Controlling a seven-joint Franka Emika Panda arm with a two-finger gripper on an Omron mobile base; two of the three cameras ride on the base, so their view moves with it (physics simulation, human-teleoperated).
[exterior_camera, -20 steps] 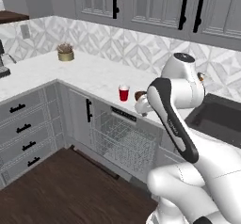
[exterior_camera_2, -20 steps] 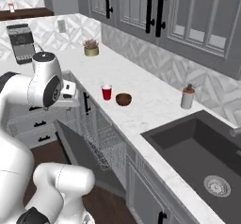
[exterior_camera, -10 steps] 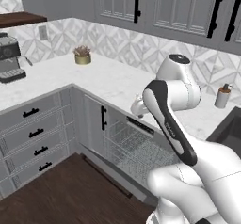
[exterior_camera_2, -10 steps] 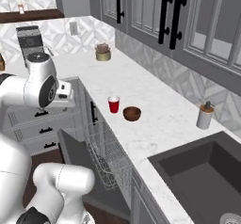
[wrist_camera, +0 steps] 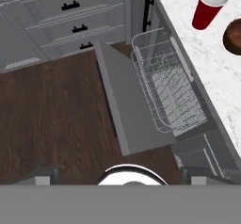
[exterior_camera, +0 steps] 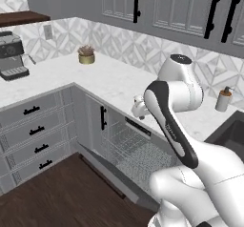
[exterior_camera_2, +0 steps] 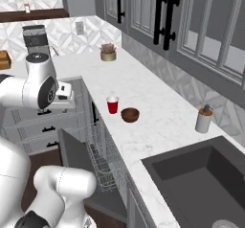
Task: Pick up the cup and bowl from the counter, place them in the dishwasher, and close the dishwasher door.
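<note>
The red cup [exterior_camera_2: 112, 105] stands upright on the white counter [exterior_camera_2: 158, 121], with the dark brown bowl [exterior_camera_2: 130, 114] just to its right, a small gap between them. The hand view has the cup [wrist_camera: 208, 7] at the top right and the bowl [wrist_camera: 234, 36] cut by the right edge. Below the counter's edge the dishwasher door [wrist_camera: 127, 110] lies dropped open, and the wire rack [wrist_camera: 167, 91] is pulled out over it. My gripper [wrist_camera: 120, 175] hangs open and empty above the wood floor in front of the door, well short of the cup. My arm hides both cup and bowl in the left base view.
A grey soap dispenser [exterior_camera_2: 204, 120] stands near the dark sink [exterior_camera_2: 201, 179]. A potted plant [exterior_camera_2: 108, 53] and a coffee machine [exterior_camera: 12, 61] sit farther along the counter. Grey drawers [wrist_camera: 61, 11] and a narrow cabinet door [exterior_camera: 97, 118] flank the dishwasher. Upper cabinets hang overhead.
Both base views have shifted, so the base has turned left and moved a little closer to the counter. Cup and bowl sit where they were. The gripper stays open.
</note>
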